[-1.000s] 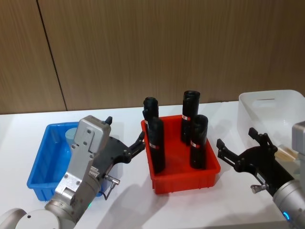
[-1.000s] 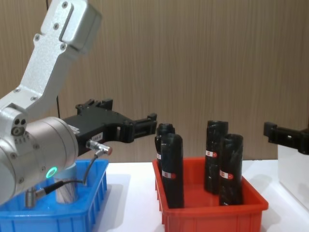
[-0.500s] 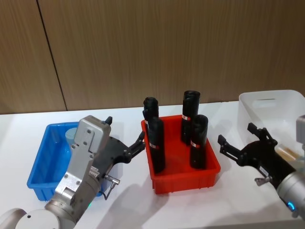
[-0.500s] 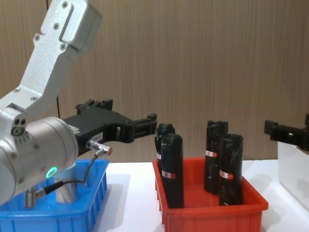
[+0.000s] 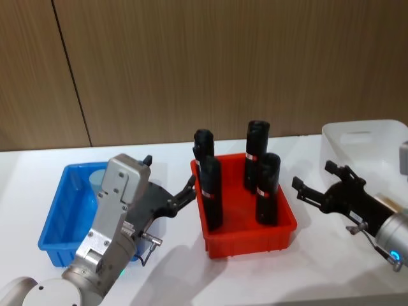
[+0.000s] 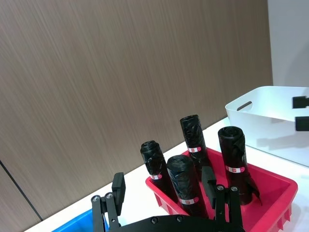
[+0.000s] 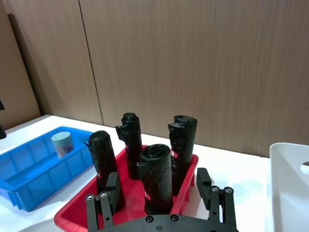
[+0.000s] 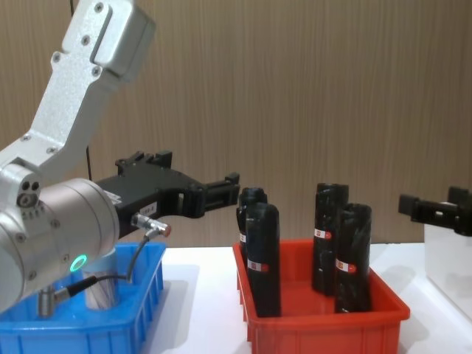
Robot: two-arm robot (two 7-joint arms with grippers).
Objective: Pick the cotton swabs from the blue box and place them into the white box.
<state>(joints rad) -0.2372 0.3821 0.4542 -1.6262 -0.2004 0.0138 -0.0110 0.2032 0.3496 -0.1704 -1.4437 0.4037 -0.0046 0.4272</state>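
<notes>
One jar of cotton swabs (image 5: 98, 178) with a pale lid stands in the far end of the blue box (image 5: 58, 220), partly behind my left arm; it shows too in the right wrist view (image 7: 62, 143). My left gripper (image 5: 171, 175) hangs open between the blue box and the red bin, holding nothing, its fingers (image 6: 118, 187) wide apart. My right gripper (image 5: 312, 176) is open and empty, between the red bin and the white box (image 5: 364, 135). Something tan (image 5: 385, 204) lies in the white box behind the right gripper.
A red bin (image 5: 285, 224) with several upright black rolls (image 5: 210, 194) with red labels stands between the two boxes. A wooden wall runs along the table's far edge. Bare white table lies in front of the bins.
My right gripper has moved toward the far side of the table and swung a little, its fingertips still beside the red bin. The left arm and the jar have not moved.
</notes>
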